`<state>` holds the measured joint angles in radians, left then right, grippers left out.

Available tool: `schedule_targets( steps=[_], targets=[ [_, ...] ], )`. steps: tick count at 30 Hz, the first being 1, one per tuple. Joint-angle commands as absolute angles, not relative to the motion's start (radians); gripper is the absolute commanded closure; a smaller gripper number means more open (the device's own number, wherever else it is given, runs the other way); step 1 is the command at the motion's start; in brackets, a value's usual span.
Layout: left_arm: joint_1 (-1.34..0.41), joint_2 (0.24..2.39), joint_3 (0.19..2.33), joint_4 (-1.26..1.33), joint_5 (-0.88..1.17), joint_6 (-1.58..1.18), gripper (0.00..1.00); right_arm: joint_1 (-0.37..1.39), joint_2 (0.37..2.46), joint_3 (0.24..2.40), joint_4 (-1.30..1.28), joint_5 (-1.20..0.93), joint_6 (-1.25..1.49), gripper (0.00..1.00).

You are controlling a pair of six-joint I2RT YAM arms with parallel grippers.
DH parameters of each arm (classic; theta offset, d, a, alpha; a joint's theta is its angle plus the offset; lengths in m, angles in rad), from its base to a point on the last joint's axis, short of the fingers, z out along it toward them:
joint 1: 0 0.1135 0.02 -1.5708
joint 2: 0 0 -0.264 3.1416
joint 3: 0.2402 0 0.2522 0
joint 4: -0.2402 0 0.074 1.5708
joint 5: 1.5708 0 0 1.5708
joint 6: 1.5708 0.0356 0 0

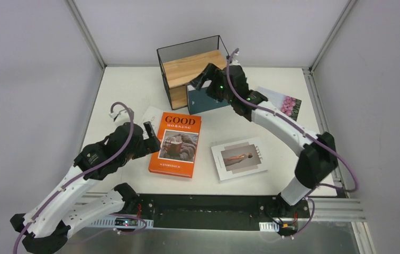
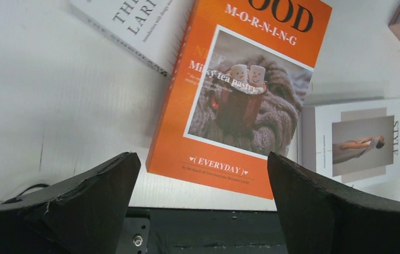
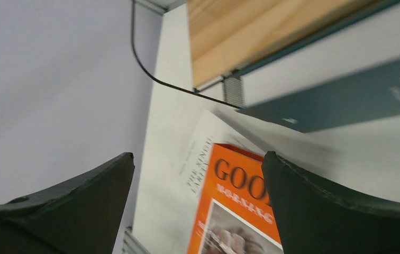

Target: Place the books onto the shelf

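Note:
The shelf, black wire with light wooden boards, stands at the back middle. A dark teal book is propped against its front; my right gripper hovers open just above it, holding nothing. In the right wrist view I see the wooden board, the teal book and the open right gripper. The orange "GOOD MORNING" book lies flat on a white book. My left gripper is open at its left edge. The left wrist view shows the left gripper over the orange book.
A white "STYLE" book lies flat right of the orange one, also in the left wrist view. A pink-flower book lies at the right behind my right arm. White walls enclose the table on three sides.

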<state>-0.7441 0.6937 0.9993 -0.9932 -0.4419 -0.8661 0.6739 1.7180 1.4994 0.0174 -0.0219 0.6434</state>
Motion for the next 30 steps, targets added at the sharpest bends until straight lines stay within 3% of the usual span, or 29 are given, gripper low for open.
schedule_targets(
  steps=[1,5,11,16,30],
  targets=[
    [-0.736,0.807,1.023,-0.86,-0.296,-0.682,0.01,0.674,1.509,1.332,-0.167,0.242,0.516,0.04],
    [-0.736,0.981,1.114,-0.798,-0.227,-0.563,0.01,0.624,1.377,1.169,-0.288,0.371,0.546,0.04],
    [-0.736,1.12,1.211,-0.655,-0.165,-0.473,0.01,0.469,1.229,1.054,-0.34,0.298,0.586,0.05],
    [-0.736,1.094,1.174,-0.597,-0.134,-0.478,0.01,0.372,1.323,1.263,-0.517,0.293,0.737,0.04],
    [-0.736,0.655,0.848,-0.612,-0.177,-0.665,0.01,0.485,1.83,1.797,-0.676,0.351,1.074,0.02]
  ],
)
